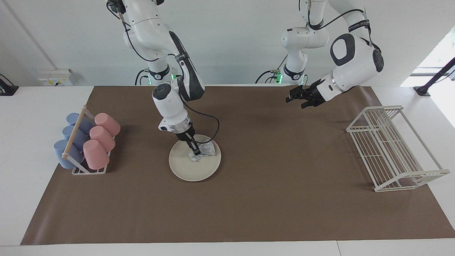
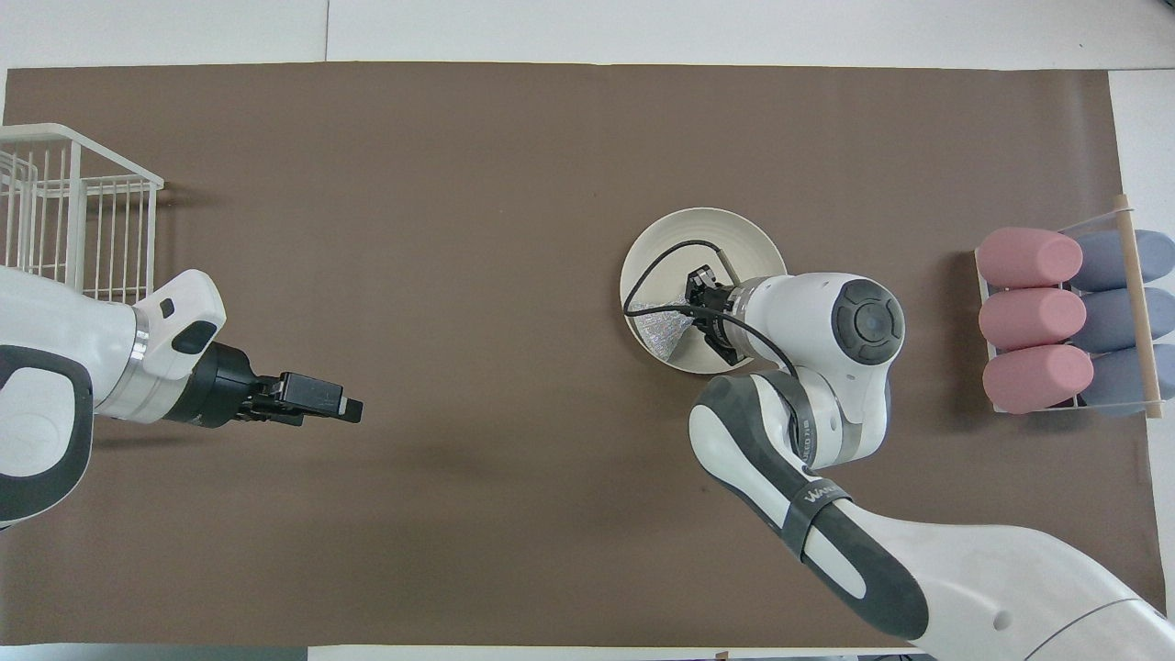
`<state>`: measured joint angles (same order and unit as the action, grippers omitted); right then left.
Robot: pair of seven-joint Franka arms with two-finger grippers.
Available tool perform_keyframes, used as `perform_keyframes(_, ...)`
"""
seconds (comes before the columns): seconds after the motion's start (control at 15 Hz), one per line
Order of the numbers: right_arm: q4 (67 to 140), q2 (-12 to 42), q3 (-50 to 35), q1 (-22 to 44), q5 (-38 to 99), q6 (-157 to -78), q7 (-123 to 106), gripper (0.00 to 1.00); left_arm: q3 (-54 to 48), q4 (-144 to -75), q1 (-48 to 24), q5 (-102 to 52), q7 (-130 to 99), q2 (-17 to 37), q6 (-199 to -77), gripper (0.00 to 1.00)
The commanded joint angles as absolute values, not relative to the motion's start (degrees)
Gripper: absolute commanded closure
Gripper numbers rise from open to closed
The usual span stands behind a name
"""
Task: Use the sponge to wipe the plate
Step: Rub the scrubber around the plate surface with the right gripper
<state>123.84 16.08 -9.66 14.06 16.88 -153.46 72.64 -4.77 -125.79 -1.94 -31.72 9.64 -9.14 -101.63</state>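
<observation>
The cream-white plate (image 1: 192, 171) (image 2: 702, 229) lies on the brown mat, toward the right arm's end of the table. On it rests the silvery speckled sponge (image 1: 207, 149) (image 2: 663, 329), on the part of the plate toward the left arm's end. My right gripper (image 1: 196, 152) (image 2: 695, 300) points down onto the plate and is shut on the sponge, pressing it against the plate. My left gripper (image 1: 294, 98) (image 2: 347, 409) waits in the air over bare mat near the robots, open and holding nothing.
A rack of pink and blue cups (image 1: 89, 141) (image 2: 1065, 319) lying on their sides stands at the right arm's end. A white wire dish rack (image 1: 391, 145) (image 2: 78, 211) stands at the left arm's end. A black cable loops over the plate.
</observation>
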Motion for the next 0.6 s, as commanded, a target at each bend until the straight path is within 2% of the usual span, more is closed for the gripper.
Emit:
perform_keyframes(0.0,124.19,17.75,-9.93,14.33,17.75,-154.34,74.80,1.00,-4.83,-125.60,-2.37,-30.32,8.26,-9.49,-102.22,0.00)
perform_keyframes(0.2,121.04,16.44,-9.76,15.02,17.67,-149.27,76.37,1.00,-4.83,-125.60,-2.37,-30.32,8.17,-9.49,-102.48,0.00)
perform_keyframes(0.53,117.61,7.49,-9.14,14.50,16.79,-133.36,78.75,1.00,-4.83,-125.60,-2.37,-30.32,8.09,-9.49,-102.57,0.00)
